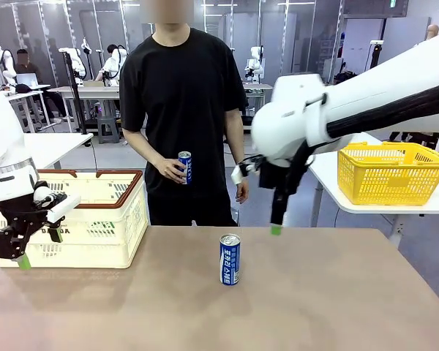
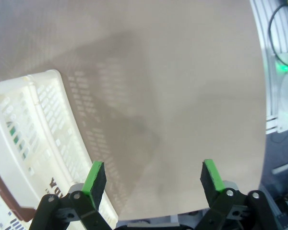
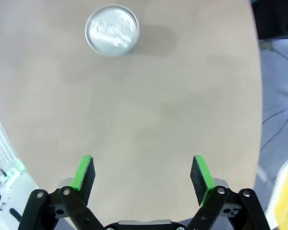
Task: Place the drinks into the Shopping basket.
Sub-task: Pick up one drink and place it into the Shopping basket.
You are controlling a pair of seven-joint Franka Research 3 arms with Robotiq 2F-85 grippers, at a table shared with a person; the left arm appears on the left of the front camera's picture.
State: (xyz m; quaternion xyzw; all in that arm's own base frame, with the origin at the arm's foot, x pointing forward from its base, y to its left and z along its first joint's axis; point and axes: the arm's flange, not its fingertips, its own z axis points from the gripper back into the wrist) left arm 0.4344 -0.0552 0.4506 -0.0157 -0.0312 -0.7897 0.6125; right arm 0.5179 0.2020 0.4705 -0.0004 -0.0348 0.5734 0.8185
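The can [image 1: 230, 259], a slim blue-and-white metal cylinder with a bright silver lid, stands upright near the middle of the matt brown table [image 1: 336, 292]. This position is judged to leave room for a grasp from above. The right gripper [image 1: 276, 228] hangs above and to the right of the can, fingers pointing down and spread wide, nothing between the green pads. In the right wrist view the round lid [image 3: 112, 30] lies ahead of the right gripper [image 3: 144, 175] and off to one side, so alignment is judged incomplete. Behind the can, a person's hand [image 1: 172, 170] holds a second can [image 1: 184, 167] of the same kind, probably awaiting its turn. Well left of the can stands the Shopping basket [image 1: 95, 234], cream slotted plastic with a brown rim. Farther left still, before its near wall, the left gripper [image 1: 39, 247] hangs spread and empty.
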